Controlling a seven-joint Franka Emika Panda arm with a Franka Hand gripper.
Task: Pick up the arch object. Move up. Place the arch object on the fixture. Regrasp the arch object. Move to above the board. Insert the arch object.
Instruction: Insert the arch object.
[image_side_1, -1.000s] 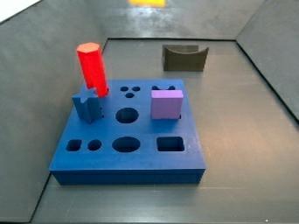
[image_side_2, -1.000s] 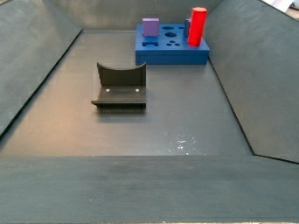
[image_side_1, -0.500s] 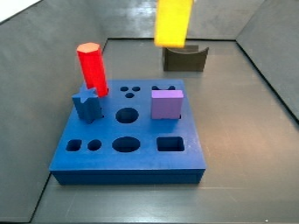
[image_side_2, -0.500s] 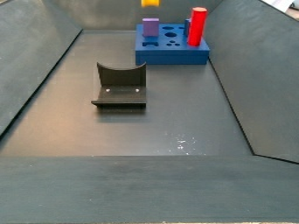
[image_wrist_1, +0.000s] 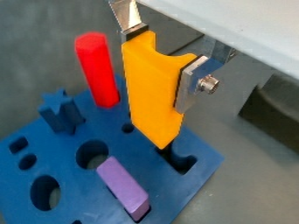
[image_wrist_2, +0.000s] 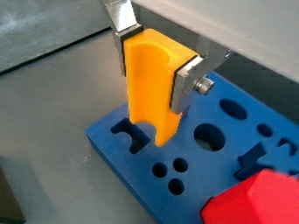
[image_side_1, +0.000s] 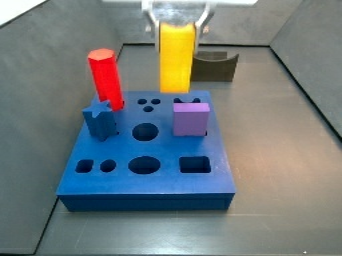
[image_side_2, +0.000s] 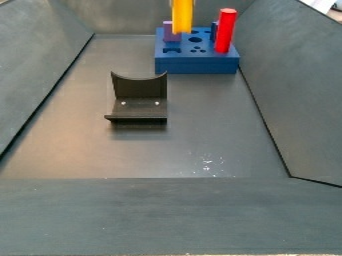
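Wrist views both show our gripper clamped on the arch, its silver fingers pressing the upper flanks while the block hangs upright over the board. In a wrist view the arch's lower end hangs above a dark arch-shaped slot near the board's edge; it has not entered yet. In a side view the arch stands tall at the board's far edge, in front of the fixture.

To seat it well, we judge we should keep the block plumb, match its outline to the slot, and lower straight without sideways drag, letting go only once it sits down.

We count one arch, one board, one fixture, one red cylinder, one purple cube and one blue star-like piece.
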